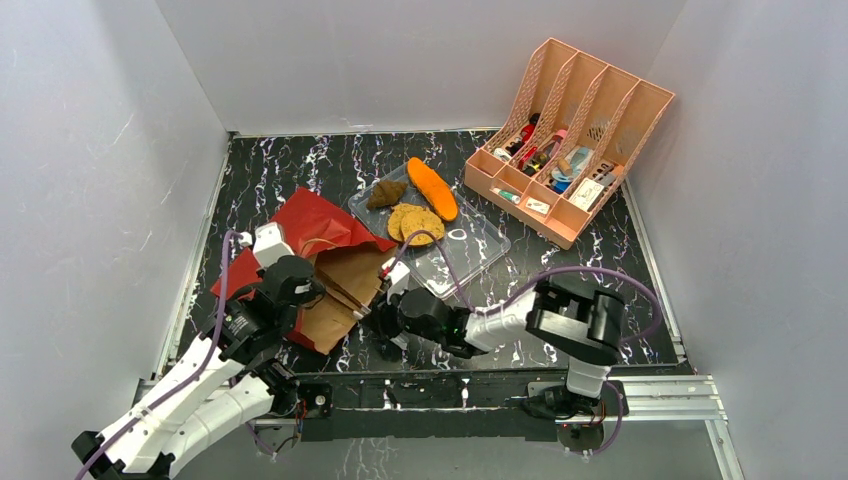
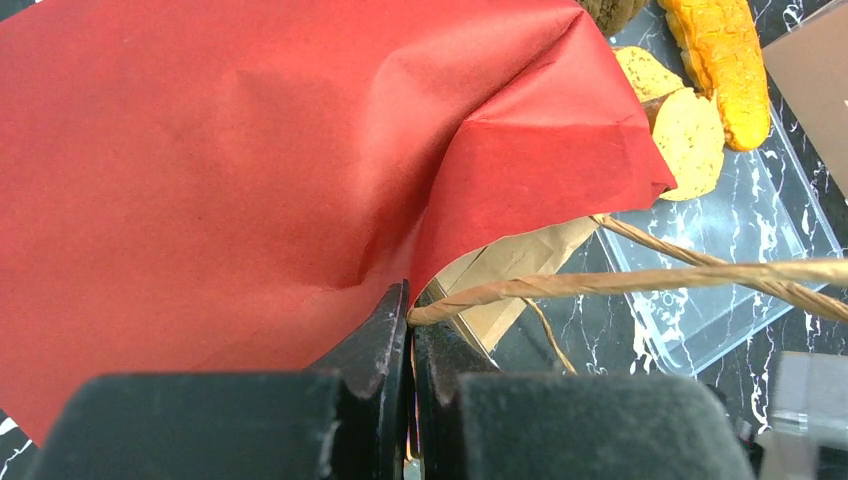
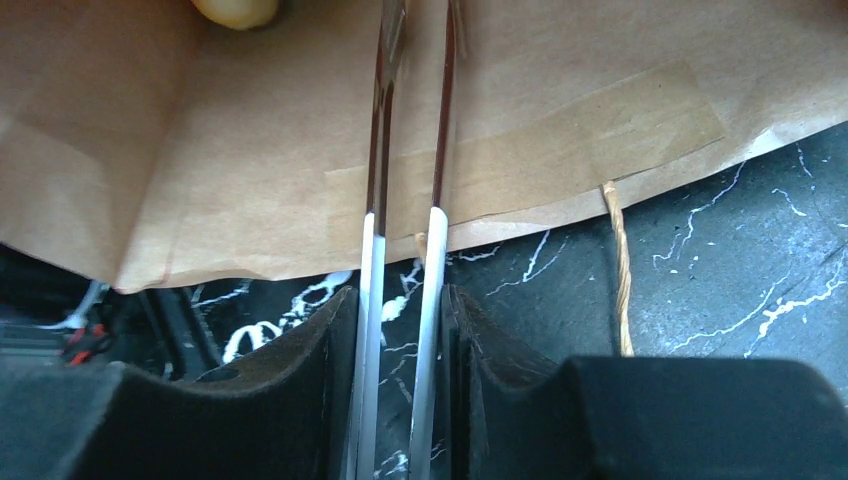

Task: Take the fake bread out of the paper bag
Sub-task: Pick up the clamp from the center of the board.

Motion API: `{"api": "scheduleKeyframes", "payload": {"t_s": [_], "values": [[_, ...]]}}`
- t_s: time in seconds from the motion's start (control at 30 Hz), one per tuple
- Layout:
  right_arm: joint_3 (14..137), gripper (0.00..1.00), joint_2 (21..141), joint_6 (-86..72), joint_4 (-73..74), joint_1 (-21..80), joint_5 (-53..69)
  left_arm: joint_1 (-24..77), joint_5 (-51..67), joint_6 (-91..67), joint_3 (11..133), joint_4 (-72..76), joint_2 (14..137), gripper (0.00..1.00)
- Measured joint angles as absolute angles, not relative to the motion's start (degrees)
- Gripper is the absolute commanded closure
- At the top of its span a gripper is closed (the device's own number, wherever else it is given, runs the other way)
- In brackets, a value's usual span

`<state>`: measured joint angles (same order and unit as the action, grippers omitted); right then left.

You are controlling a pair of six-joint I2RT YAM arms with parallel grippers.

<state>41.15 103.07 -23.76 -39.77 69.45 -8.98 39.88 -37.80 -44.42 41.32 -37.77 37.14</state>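
The fake bread [image 1: 415, 222] lies on a clear plastic tray [image 1: 470, 250] just above the centre of the top view. There is an orange loaf [image 1: 432, 188], two overlapping tan round pieces below it, and a dark brown lump [image 1: 385, 193] to their left. All of these pieces are outside the paper bag [image 1: 320, 225].

The bag lies on its side on the table [image 1: 300, 170], left of the tray. Its red outside faces up and its brown-lined mouth opens toward the lower right of the frame.

The left end effector [image 2: 410, 320] sits at the rim of the bag's mouth with its jaws pressed together. It pinches one twisted paper handle [image 2: 620, 282], which runs taut from the jaws to the right edge of the left wrist view.

The right end effector [image 3: 405, 200] is at the bag's mouth, over the bottom lip of brown paper where a strip of tape crosses it. Its dark pads stand a narrow gap apart, and two thin pale strips run between them up across the paper. I cannot tell whether anything is gripped there.

At the top edge of the right wrist view, a small pale rounded thing [image 3: 235, 10] shows inside the bag. Too little of it is visible to identify it.
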Motion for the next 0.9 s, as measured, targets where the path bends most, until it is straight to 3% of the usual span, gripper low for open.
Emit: {"api": "scheduleKeyframes", "payload": {"t_s": [0.5,0.9], "values": [[42.2,0.82,95.9,-43.5,-28.4,69.4,-4.4,39.9,-37.6,-42.3,38.5,-34.7,34.3,1.0],[38.7,0.81,97.1,-69.3,-39.9,68.8,1.6,39.9,-37.5,-41.8,38.5,-34.4,32.6,1.0]]}}
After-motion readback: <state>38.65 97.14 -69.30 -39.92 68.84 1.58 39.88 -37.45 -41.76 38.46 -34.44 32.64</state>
